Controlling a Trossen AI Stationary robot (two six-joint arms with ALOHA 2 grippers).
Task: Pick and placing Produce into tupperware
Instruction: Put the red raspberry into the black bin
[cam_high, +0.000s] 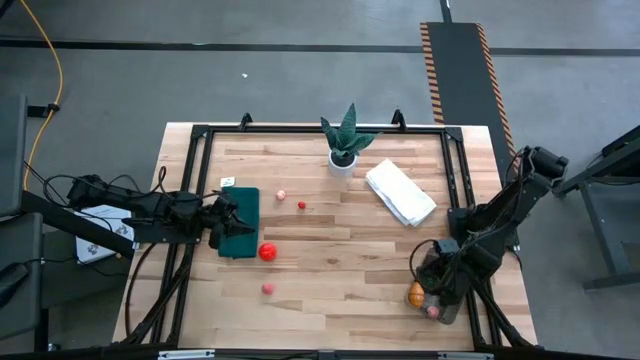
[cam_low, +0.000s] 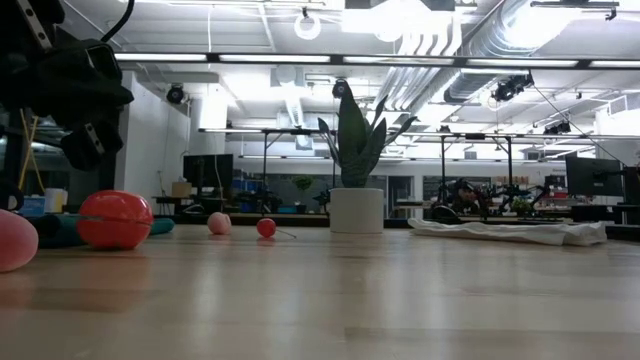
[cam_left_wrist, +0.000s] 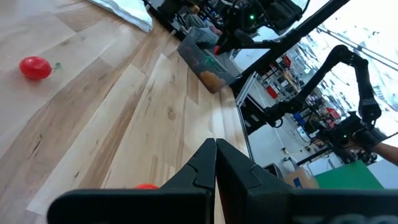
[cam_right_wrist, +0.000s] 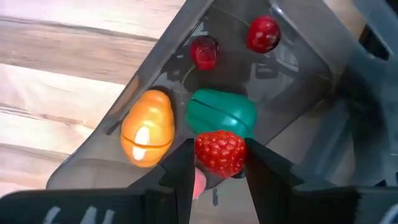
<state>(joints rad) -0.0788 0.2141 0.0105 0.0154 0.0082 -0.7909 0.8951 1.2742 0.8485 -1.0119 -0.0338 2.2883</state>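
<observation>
Right hand (cam_right_wrist: 219, 163), which I see gripping a red strawberry (cam_right_wrist: 219, 152), sits over the tupperware (cam_right_wrist: 149, 87) holding an orange piece (cam_right_wrist: 147, 134) and green piece (cam_right_wrist: 221, 111); left hand (cam_left_wrist: 216, 163) is closed above the green mat (cam_high: 240, 222).

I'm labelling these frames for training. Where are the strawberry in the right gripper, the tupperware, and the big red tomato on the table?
strawberry (cam_right_wrist: 219, 152): right wrist view, middle of its bumpy red face.
tupperware (cam_right_wrist: 163, 62): right wrist view, its clear grey side wall.
big red tomato (cam_high: 267, 252): high view, top centre.
</observation>
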